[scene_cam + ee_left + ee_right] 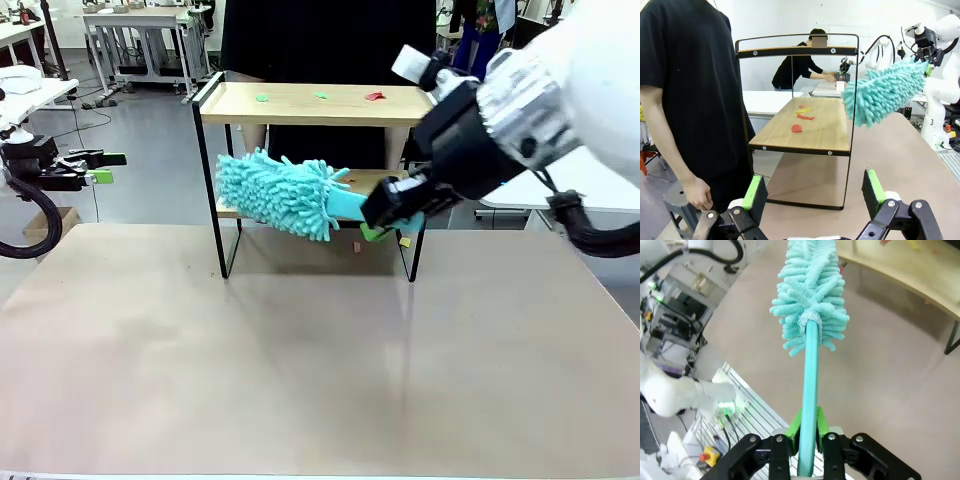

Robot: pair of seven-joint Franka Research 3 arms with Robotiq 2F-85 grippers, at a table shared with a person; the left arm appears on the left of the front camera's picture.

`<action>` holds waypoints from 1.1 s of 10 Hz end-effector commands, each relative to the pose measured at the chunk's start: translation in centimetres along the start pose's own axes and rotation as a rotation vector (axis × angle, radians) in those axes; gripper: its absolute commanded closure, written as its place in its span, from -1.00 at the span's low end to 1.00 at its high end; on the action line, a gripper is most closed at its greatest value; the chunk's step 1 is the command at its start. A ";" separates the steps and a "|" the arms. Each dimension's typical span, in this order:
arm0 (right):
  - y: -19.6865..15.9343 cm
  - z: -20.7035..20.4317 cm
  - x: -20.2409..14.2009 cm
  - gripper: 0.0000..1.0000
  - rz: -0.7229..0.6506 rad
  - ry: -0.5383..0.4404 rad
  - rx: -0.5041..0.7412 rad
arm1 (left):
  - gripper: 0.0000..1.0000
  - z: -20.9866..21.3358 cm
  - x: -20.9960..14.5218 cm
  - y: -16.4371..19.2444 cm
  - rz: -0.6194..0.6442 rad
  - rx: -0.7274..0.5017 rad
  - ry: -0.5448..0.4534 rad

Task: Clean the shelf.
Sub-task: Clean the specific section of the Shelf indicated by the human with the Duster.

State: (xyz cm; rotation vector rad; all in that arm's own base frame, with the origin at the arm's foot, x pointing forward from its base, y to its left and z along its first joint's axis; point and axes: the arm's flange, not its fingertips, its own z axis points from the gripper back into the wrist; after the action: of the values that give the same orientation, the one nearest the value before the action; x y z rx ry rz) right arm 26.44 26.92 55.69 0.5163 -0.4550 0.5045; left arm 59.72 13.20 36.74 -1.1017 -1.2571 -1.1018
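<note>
The shelf (pixel 300 104) stands at the table's far side, its boards light wood in a black frame. Small green and red scraps (pixel 320 95) lie on its top board. Red and yellow scraps (pixel 796 128) lie on the lower board (pixel 820 135). My right gripper (pixel 385 222) is shut on the teal handle (pixel 809 390) of a fluffy teal duster (pixel 280 193). The duster head hangs in front of the lower board's left half and hides it. My left gripper (pixel 812 195) is open and holds nothing. It hovers off the table's left side (pixel 108 168), facing the shelf's end.
A person in black (pixel 320 40) stands right behind the shelf, one hand (pixel 697 192) hanging beside its end rail. Two small scraps (pixel 356 247) lie on the brown table (pixel 300 360) under the shelf's right end. White tables stand farther back.
</note>
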 end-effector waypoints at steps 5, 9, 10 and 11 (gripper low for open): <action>5.0 -6.8 4.2 0.76 -0.184 -0.080 -0.115 | -1.00 0.0 0.2 -0.2 -0.010 -0.002 0.001; 4.7 -7.8 3.7 0.76 -0.185 -0.080 -0.112 | -1.00 0.0 0.2 -0.2 -0.010 -0.002 0.001; 4.7 -7.8 3.7 0.76 -0.185 -0.080 -0.112 | -1.00 0.0 0.2 -0.2 -0.010 -0.002 0.001; 4.7 -7.8 3.7 0.76 -0.185 -0.080 -0.112 | -1.00 0.0 0.2 -0.2 -0.010 -0.002 0.001</action>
State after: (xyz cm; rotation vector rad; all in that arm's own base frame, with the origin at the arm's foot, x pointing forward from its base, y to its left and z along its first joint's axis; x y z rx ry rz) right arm 29.00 36.63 53.19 0.4586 -0.5027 0.2594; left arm 59.71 13.20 36.73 -1.1017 -1.2571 -1.1015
